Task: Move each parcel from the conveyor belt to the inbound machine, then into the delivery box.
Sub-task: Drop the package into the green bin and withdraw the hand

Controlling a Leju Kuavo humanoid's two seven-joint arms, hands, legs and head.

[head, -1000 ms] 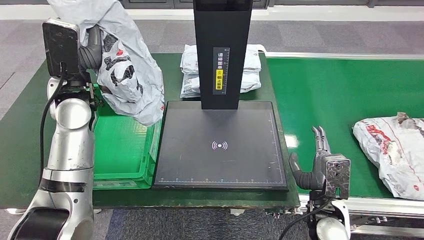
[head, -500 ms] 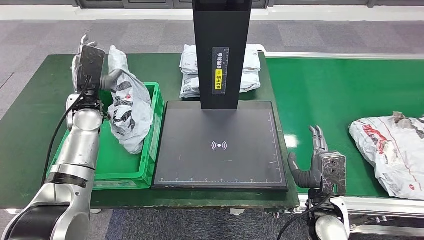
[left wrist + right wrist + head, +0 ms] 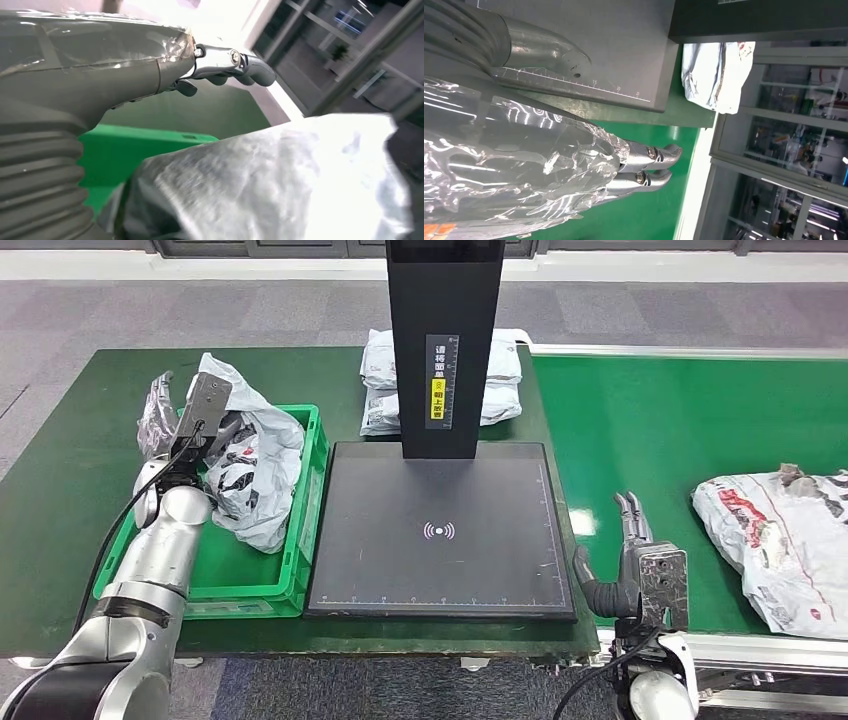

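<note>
Covering a long table, a dark green cloth (image 3: 80,440) runs under a flat black square scanning pad (image 3: 440,530) with a tall black post (image 3: 443,340) rising from its far edge. Grey carpet (image 3: 640,310) lies beyond the table. To the right runs a bright green conveyor belt (image 3: 660,430). Behind the post sits a stack of white plastic mail bags (image 3: 505,380).

Left of the pad stands a green plastic crate (image 3: 250,560). A crumpled grey plastic parcel with black and red print (image 3: 255,465) lies in the crate's far half, its long axis running from the far left corner toward the near right, its upper end bunched above the rim. The robot's left hand (image 3: 165,415) is at that upper end, against the bag; its fingers do not grip the plastic. In the left wrist view the fingers (image 3: 235,62) stretch out open, clear of the parcel's surface.

A second white parcel with red print (image 3: 780,540) lies on the belt at the right edge. The right hand (image 3: 625,555) hovers over the belt's near left corner, fingers straight, close together and holding nothing.
</note>
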